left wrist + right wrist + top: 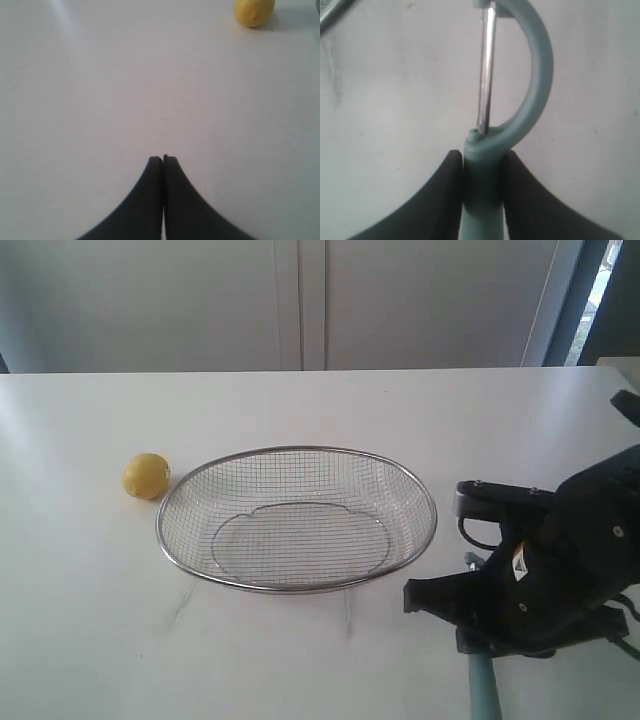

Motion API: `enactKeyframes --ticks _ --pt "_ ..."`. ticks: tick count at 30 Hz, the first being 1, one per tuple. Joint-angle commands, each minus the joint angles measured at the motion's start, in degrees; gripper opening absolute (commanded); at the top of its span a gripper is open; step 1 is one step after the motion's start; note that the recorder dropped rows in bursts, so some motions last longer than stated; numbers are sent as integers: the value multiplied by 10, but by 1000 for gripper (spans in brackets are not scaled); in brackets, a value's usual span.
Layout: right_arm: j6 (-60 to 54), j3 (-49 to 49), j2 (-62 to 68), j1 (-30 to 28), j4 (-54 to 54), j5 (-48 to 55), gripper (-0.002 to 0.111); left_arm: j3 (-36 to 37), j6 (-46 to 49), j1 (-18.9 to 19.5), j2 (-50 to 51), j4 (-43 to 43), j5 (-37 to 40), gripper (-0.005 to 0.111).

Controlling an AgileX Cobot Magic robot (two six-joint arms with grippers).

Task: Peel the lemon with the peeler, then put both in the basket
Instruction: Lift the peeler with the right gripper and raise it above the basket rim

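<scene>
The yellow lemon (pixel 146 476) sits on the white table just left of the wire mesh basket (pixel 432 510), apart from its rim. In the left wrist view the lemon (pixel 254 11) lies far ahead of my left gripper (pixel 163 159), which is shut with nothing between its fingers. My right gripper (pixel 483 156) is shut on the pale teal peeler (pixel 540 65), gripping the handle just behind the hooked head and metal blade. In the exterior view the peeler handle (pixel 484 688) sticks out below the right arm (pixel 560 560), to the right of the basket. The left arm is outside the exterior view.
A bit of the basket's metal rim (pixel 329 16) shows at the corner of the right wrist view. Pale cabinet doors (pixel 300 300) stand behind the table's far edge.
</scene>
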Motion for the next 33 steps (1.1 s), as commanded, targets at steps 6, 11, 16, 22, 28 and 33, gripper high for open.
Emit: enactKeyframes --ticks 6,11,16,22,28,33 --pt "-72 0 -47 0 -8 21 0 5 1 -5 -2 -6 2 0" --pt "-126 -1 -59 0 -8 28 0 5 1 -5 -2 -6 2 0" --pt "-197 -13 -59 0 -8 49 0 5 1 -5 -2 -6 2 0" --pt "-279 -31 -59 0 -8 44 0 5 1 -5 -2 -6 2 0" --pt "-355 -33 -59 0 -12 32 0 5 1 -5 -2 -6 2 0" --pt "-359 -33 -59 0 -19 -7 0 5 1 -5 -2 -6 2 0"
